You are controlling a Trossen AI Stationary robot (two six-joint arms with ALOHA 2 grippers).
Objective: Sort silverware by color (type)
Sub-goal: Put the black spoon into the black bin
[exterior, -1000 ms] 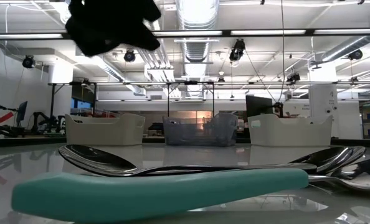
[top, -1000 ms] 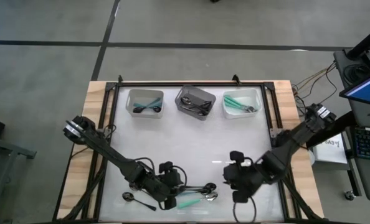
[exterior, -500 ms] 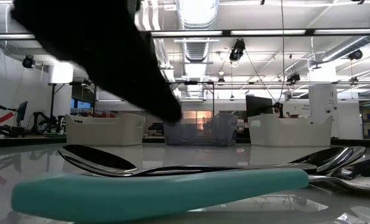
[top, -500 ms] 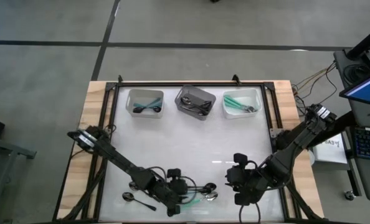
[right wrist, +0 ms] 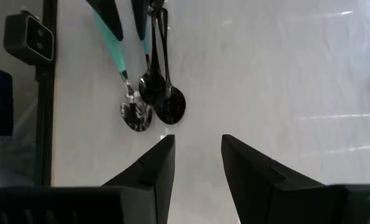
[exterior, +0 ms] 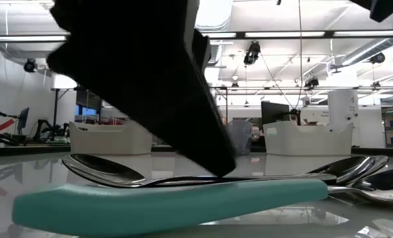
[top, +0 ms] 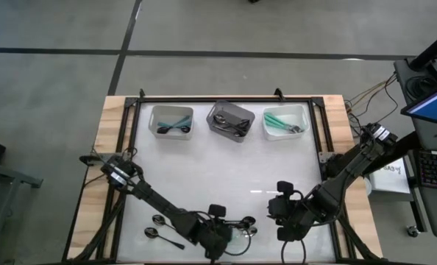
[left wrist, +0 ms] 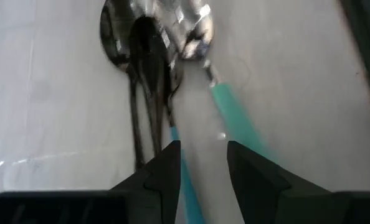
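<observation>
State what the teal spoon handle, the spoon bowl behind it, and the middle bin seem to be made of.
Teal handle: probably plastic, matte and evenly coloured. Spoon bowl: likely polished metal, mirroring its surroundings. Middle bin: grey, apparently plastic.

1. White table (top: 226, 173) is framed by a black rail, with wooden edges outside it.
2. Three bins are lined along the far edge: left white bin (top: 171, 121), middle grey bin (top: 231, 121), right white bin (top: 285, 122); spoons are seen in each.
3. Left gripper (top: 220, 237) is positioned low over the spoon cluster (top: 242, 227) at the near edge.
4. Two black spoons (top: 160, 227) are left apart, nearer the left side.
5. Right gripper (top: 283, 219) is held just beside the cluster.
</observation>
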